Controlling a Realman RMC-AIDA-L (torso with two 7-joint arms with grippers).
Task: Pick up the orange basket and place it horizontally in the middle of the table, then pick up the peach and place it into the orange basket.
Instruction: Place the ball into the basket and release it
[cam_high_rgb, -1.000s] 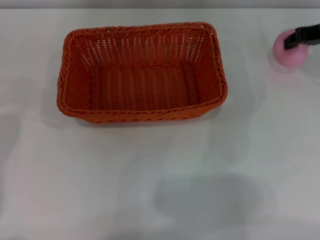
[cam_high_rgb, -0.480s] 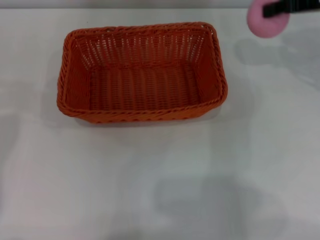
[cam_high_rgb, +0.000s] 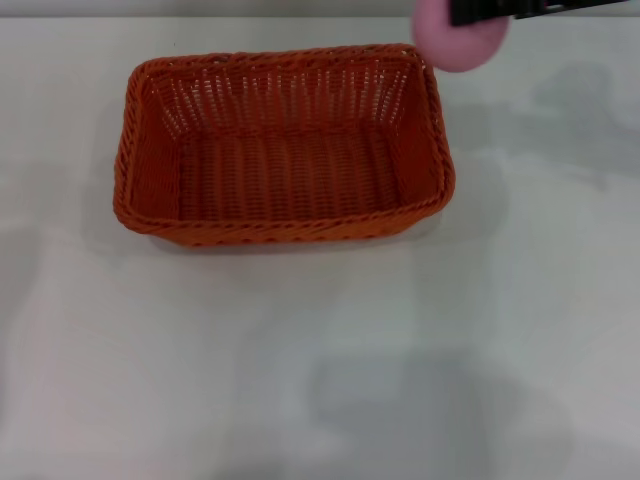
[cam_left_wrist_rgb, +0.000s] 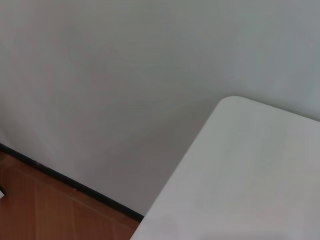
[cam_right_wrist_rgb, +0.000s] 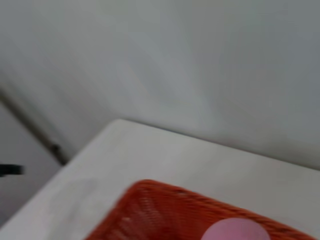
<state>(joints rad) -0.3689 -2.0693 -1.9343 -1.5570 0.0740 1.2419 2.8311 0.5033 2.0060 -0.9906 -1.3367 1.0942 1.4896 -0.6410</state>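
The orange basket (cam_high_rgb: 285, 145) lies lengthwise across the white table (cam_high_rgb: 300, 350), left of centre in the head view, and holds nothing. The pink peach (cam_high_rgb: 458, 42) hangs in the air at the top of that view, just above and beside the basket's far right corner. My right gripper (cam_high_rgb: 478, 12) is shut on it, only its black fingers showing at the frame's top edge. In the right wrist view the peach (cam_right_wrist_rgb: 235, 231) sits in front of the basket's rim (cam_right_wrist_rgb: 165, 197). My left gripper is out of view.
The left wrist view shows only a rounded corner of the table (cam_left_wrist_rgb: 250, 165), a pale wall and brown floor (cam_left_wrist_rgb: 45, 210). White tabletop surrounds the basket on all sides.
The right gripper has lifted the peach off the table at the right and carried it left, up to the basket's far right corner. The basket has stayed in place.
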